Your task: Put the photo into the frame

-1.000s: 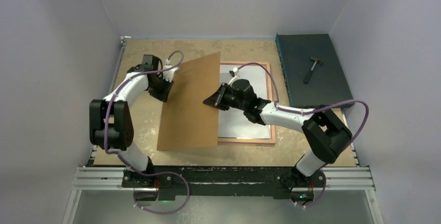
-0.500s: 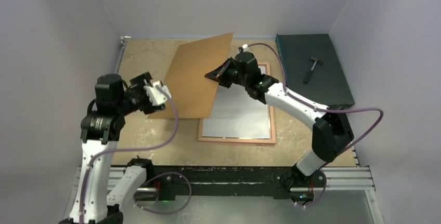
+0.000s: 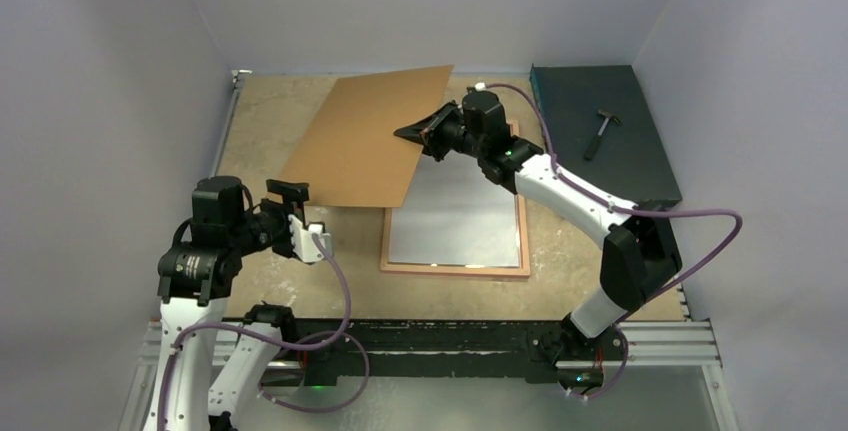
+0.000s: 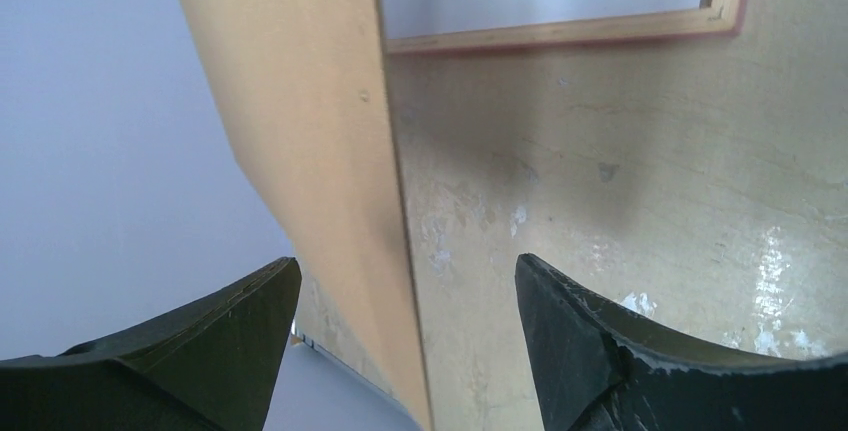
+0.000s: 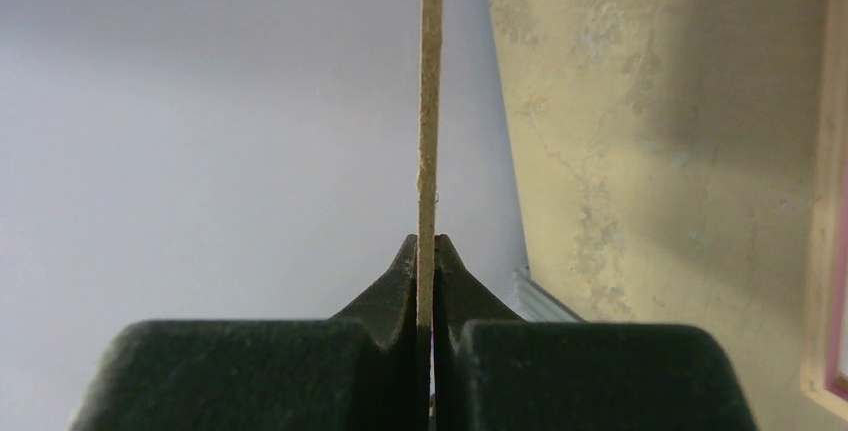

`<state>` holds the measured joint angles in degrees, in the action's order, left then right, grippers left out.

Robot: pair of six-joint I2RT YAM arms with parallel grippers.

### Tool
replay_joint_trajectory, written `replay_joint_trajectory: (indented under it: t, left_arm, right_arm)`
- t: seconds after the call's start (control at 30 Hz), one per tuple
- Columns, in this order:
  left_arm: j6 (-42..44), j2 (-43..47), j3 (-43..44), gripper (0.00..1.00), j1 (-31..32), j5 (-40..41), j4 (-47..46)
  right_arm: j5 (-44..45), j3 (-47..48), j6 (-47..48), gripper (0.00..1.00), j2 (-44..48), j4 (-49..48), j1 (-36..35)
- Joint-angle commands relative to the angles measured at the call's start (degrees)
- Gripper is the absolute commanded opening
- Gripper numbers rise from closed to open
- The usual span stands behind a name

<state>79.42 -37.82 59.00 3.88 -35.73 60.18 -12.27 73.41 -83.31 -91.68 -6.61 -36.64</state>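
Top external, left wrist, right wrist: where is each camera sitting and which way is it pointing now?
Top external: above and behind the bases, looking down on the table; shows both arms, the right hand clamped on the backing board, the left hand open, the frame.
Left wrist: rides that wrist, looks past its own open fingers at the board's edge and a frame corner.
Right wrist: rides that wrist, looks along its shut fingers at the board, edge-on.
Shared: both wrist views catch the board and frame rail.
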Motion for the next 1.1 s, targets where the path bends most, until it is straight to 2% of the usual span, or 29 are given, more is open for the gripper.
replay_joint_trajectory:
  t: [0.0,0.07,0.17,0.27,0.33,0.53,0.6,0.73,0.83,0.9,0.97,1.07]
  left_arm:
    - [3.3,-0.6,-2.0,0.76,0.1,0.1,-2.6]
    - [-0.3,-0.9,-3.0,0.72,0.1,1.3,-7.4]
    - [-4.2,-1.1,-4.1,0.61,0.1,2.7,-13.8]
    - [-4.2,-1.9,-4.1,0.49,0.1,1.8,-14.4]
    - [-3.8,-2.5,-4.4,0.45,0.1,1.3,-13.5]
    - [-6.5,-1.9,-4.3,0.09,0.1,0.5,-16.5]
    - [-6.1,-1.1,-4.1,0.00,0.1,-0.7,-16.9]
    - [-6.6,-0.1,-4.0,0.00,0.1,-2.8,-18.3]
    - [-7.2,-0.4,-3.8,0.00,0.1,-2.6,-19.5]
    - [-7.1,-1.4,-3.0,0.00,0.1,-2.4,-19.5]
    - [-7.6,-2.7,-1.5,0.00,0.1,-2.4,-19.1]
    - [-5.2,-5.1,2.1,0.00,0.1,-3.2,-15.4]
  right_arm:
    - [-5.2,-0.8,-4.5,0.00,2.7,-9.3,0.0]
    - [-6.0,-1.4,-4.5,0.00,2.7,-10.1,0.0]
    - [-6.9,-2.3,-4.7,0.00,3.2,-10.5,0.0]
    - [-7.4,-4.0,-5.5,0.00,4.5,-11.5,0.0]
    - [-7.2,-5.0,-6.2,0.00,5.1,-12.7,0.0]
    - [-8.6,-5.9,-5.3,0.00,5.8,-10.5,0.0]
    - [-9.3,-6.1,-3.9,0.00,5.6,-9.6,0.0]
    - [-14.3,-4.1,1.4,0.01,4.4,-3.1,0.0]
    - [-15.0,-3.5,5.8,0.22,4.9,0.8,0.0]
    - [-16.2,-3.7,8.4,0.41,5.0,2.3,0.1]
    - [-17.3,-2.7,12.2,0.49,4.7,5.8,0.3]
    - [-18.5,-2.2,16.2,0.55,4.7,8.1,0.5]
